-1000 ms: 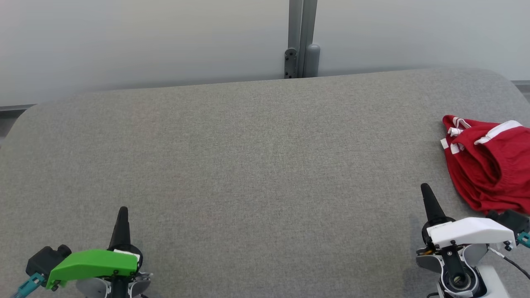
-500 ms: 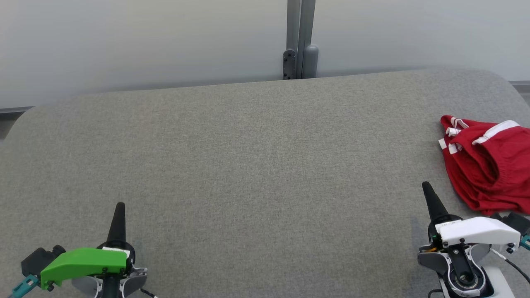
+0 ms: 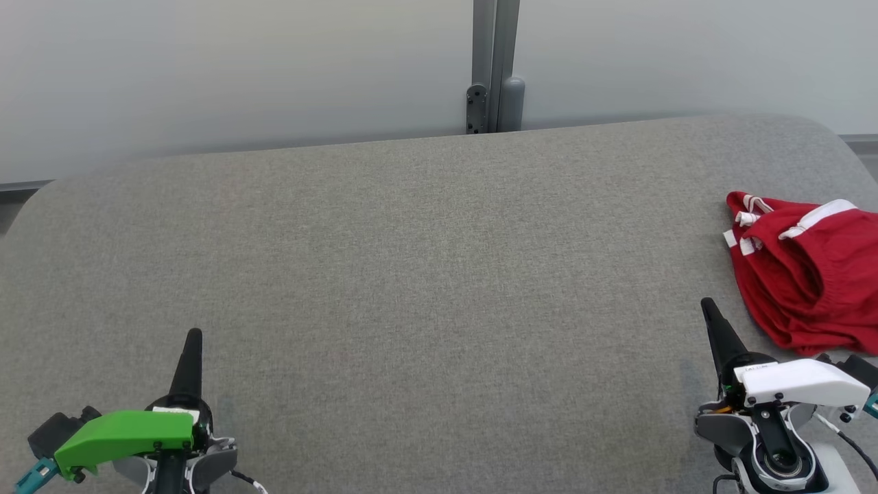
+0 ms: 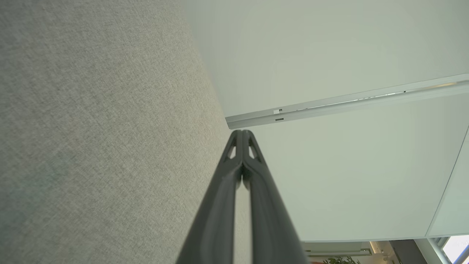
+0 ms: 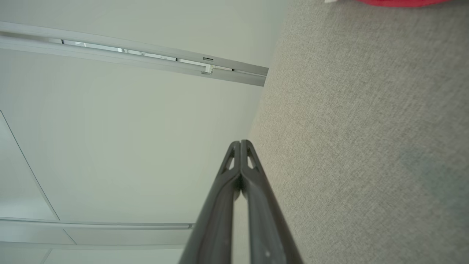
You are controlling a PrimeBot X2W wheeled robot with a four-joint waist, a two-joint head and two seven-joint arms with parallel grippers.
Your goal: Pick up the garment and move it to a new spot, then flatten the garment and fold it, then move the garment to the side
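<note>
Head view: red shorts (image 3: 809,274) lie bunched at the far right of the grey fabric table (image 3: 425,274), partly cut off by the frame edge. White side stripe and white drawstring ends show on top. The cloth is rumpled, with the waistband gaping, and no neat flat fold is visible.

- Left gripper (image 3: 194,334): low at the near left, fingers pressed together, holding nothing, well apart from the shorts.
- Right gripper (image 3: 706,302): low at the near right, fingers likewise pressed together and empty, near the shorts' near-left hem but not touching.
- Left wrist view: left gripper's finger pair (image 4: 242,132) meets at the tip over bare table.
- Right wrist view: right gripper's pair (image 5: 240,142) does the same, and a sliver of red cloth (image 5: 395,2) shows at the top edge.

Stage (judgement): the heap at the side fits either shorts waiting to be lifted or a loose bundle already pushed aside. The pictures do not settle which.

Risks (judgement):
- The shorts sit close to the table's right end, so a sideways brush from the right arm could push them over.
- Narrow fingertips could snag the drawstring or pinch one layer only, leaving the rest dragging and twisting.
- Rough table fabric may hold the cloth and deepen the wrinkles.
</note>
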